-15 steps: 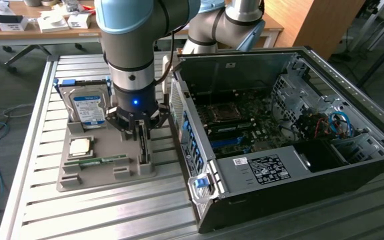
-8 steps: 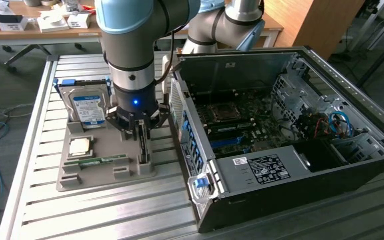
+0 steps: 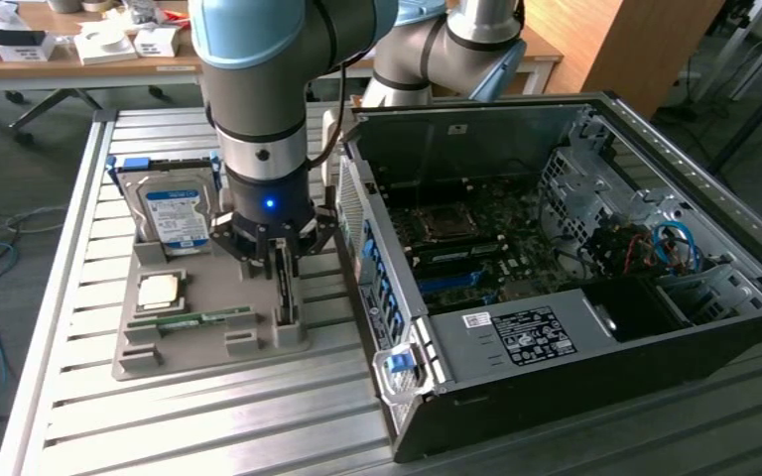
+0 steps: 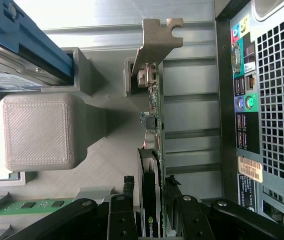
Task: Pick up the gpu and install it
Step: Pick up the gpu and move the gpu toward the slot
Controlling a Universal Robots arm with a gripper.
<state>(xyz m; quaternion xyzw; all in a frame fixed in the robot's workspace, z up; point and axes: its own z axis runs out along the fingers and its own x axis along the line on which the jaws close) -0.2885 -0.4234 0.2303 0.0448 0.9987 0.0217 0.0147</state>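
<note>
Down at the gpu [image 3: 286, 297] [image 4: 152, 125], in the grey tray [image 3: 156, 359]
Gripper [image 3: 282, 263] [image 4: 152, 196] part open, a finger each side of gpu, no squeeze seen. Gpu up on edge btw fingers [image 4: 125, 207], in tray slot; PC box [image 3: 554, 337] just beside.

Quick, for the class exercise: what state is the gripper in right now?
Gripper: astride the upright gpu in its grey holder; whether it grips cannot be told.

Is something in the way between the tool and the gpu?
No, nothing visible is. The tool is right down at the gpu, which stands on edge in the grey holder. The card's edge reaches into the tool with no other thing between them.
</note>
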